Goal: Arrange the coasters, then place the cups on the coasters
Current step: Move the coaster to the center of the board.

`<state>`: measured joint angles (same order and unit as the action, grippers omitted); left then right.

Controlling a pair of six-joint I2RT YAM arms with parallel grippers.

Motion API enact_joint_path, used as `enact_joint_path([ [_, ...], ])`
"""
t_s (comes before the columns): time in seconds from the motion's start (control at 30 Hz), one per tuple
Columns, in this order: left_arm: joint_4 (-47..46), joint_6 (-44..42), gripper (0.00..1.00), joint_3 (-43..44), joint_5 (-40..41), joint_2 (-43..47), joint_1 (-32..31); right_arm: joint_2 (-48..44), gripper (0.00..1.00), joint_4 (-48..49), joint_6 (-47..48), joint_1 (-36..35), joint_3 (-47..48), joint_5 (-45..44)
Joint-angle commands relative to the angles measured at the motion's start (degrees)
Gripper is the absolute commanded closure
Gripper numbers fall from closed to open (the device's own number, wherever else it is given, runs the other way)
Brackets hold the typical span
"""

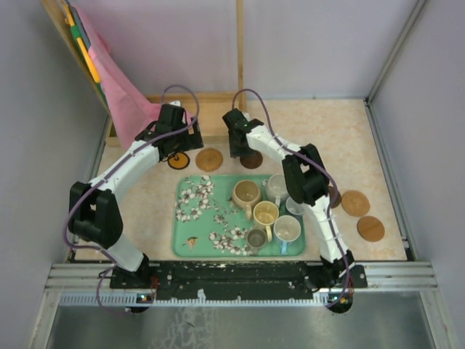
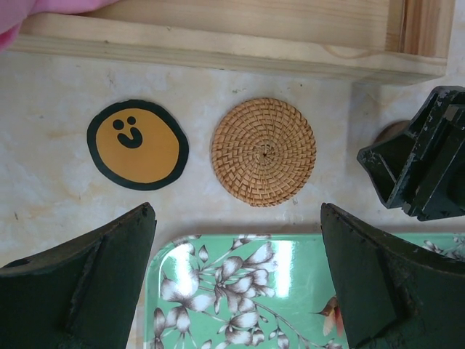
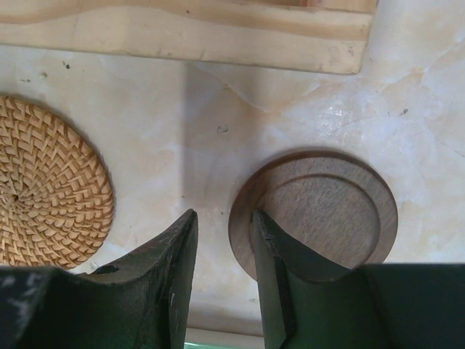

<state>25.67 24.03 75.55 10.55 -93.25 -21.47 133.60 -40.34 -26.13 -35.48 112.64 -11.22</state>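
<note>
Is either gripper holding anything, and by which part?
Nothing is held: left gripper open; a right gripper finger overlaps the dark coaster at its rim.

Pale beige marbled surface (image 1: 152, 211), matte with faint stains. Plain grey-lilac walls close it in: left wall (image 1: 36, 109), back wall (image 1: 312, 43), right wall (image 1: 436, 145). Light wood ledge (image 2: 218, 51) runs along the far edge, and a thin wooden post (image 1: 240, 43) rises from it. Pink cloth (image 1: 120, 87) hangs at the far left below a slanted wooden board (image 1: 62, 29) with yellow and green strips. Metal corner profile (image 1: 396, 47) at the right rear. Aluminium rail (image 1: 407, 275) along the near edge, brushed metal sheet (image 1: 240, 327) in front of it. Even, soft light, weak shadows.
</note>
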Motion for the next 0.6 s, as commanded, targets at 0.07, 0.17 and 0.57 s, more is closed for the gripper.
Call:
enact_joint_path([
  [0.07,-0.9,0.0,0.0,-0.5,-0.6,1.8,0.4,2.2,0.63,-0.4,-0.7,-0.9,3.9,1.6],
  [0.17,-0.8,0.0,0.0,-0.5,-0.5,1.9,0.4,2.6,0.63,-0.4,-0.7,-1.1,4.9,2.2],
  [0.57,-0.8,-0.1,0.0,-1.1,-0.6,2.5,0.8,3.8,0.63,-0.8,-1.3,-1.7,7.8,3.2],
])
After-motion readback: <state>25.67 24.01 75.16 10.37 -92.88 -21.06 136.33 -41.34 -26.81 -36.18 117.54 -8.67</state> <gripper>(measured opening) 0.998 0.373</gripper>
